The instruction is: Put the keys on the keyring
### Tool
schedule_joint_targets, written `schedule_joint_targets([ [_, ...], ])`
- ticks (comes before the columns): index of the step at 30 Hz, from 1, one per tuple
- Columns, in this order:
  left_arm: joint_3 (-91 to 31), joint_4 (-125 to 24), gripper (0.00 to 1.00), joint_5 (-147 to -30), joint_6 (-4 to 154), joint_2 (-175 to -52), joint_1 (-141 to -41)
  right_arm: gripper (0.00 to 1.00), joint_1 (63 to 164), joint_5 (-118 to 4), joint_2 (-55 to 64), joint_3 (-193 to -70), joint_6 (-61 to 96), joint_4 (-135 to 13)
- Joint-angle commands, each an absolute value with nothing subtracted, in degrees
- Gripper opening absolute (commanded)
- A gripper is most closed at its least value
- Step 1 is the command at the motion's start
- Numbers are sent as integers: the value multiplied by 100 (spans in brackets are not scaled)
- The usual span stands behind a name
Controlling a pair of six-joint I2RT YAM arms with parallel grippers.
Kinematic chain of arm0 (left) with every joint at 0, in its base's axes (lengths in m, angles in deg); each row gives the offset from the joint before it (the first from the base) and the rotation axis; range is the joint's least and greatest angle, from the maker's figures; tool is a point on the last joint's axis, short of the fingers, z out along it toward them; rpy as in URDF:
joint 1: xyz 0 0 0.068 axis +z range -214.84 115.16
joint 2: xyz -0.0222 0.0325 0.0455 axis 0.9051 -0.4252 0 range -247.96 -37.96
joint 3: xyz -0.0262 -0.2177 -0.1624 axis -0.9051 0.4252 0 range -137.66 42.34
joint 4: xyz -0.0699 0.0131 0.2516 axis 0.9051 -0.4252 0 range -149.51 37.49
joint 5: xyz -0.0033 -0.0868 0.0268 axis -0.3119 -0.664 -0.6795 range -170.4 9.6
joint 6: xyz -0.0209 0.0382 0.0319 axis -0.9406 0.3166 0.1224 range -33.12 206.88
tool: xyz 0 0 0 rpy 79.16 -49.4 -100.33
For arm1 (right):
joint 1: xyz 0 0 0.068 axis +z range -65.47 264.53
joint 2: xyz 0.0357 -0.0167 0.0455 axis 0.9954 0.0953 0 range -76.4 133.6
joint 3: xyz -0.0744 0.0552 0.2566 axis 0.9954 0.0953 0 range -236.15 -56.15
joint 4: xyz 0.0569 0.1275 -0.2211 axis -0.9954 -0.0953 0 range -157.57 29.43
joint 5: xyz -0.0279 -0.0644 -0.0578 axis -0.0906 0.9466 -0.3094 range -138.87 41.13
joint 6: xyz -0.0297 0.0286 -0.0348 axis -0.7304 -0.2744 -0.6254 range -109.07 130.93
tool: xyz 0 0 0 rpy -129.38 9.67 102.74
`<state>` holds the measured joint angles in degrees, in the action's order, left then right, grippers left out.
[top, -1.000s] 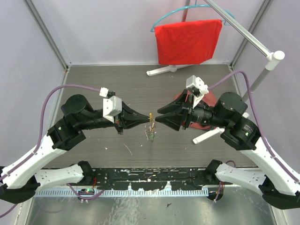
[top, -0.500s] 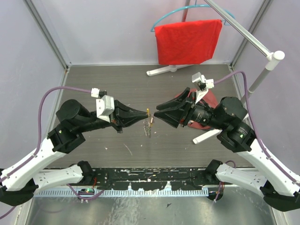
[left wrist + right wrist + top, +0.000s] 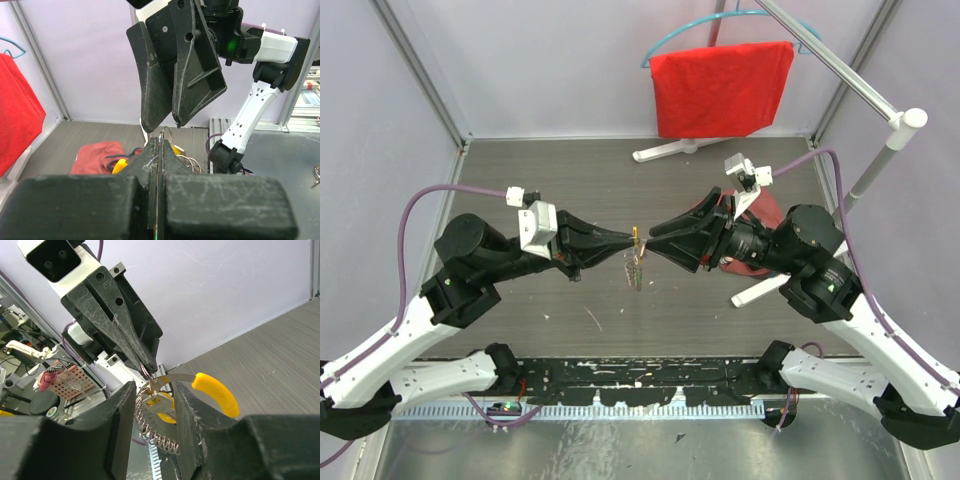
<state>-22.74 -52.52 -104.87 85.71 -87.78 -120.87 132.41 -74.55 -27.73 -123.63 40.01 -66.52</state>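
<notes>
Both grippers meet tip to tip above the middle of the table. My left gripper (image 3: 626, 240) (image 3: 158, 143) is shut on a small wire ring (image 3: 145, 371) (image 3: 169, 132) of the keyring (image 3: 635, 268). From that ring hang a grey spring-like coil (image 3: 155, 438) and a metal band ending in a yellow curved section (image 3: 218, 393). A key with a gold-yellow head (image 3: 163, 405) sits at the ring, between the fingers of my right gripper (image 3: 650, 246) (image 3: 154, 387). These fingers have closed in on it and stand narrowly apart. No green key is in view.
A red cloth (image 3: 720, 85) hangs on a teal hanger from a white rack (image 3: 905, 120) at the back right. Another red cloth (image 3: 97, 152) lies on the table beneath my right arm. The rack's white feet (image 3: 665, 152) rest on the table behind the grippers.
Both grippers have moved a little toward the back of the table, carrying the keyring along. The left wrist has swung further left. Both grips look unchanged.
</notes>
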Motion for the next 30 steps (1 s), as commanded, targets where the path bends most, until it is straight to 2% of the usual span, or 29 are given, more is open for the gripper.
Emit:
schedule_joint_targets([
  [1,-2233,-4918,0,-10389,8556,-8726,-12100,40,13243,-7663,-2742,-12356,4113,-6270],
  [24,-2260,-4926,0,-10395,8574,-8722,-12103,6,13244,-7585,-2666,-12409,4176,-6426],
  [30,-2272,-4926,0,-10404,8583,-8737,-12103,3,13243,-7496,-2625,-12463,4168,-6585],
])
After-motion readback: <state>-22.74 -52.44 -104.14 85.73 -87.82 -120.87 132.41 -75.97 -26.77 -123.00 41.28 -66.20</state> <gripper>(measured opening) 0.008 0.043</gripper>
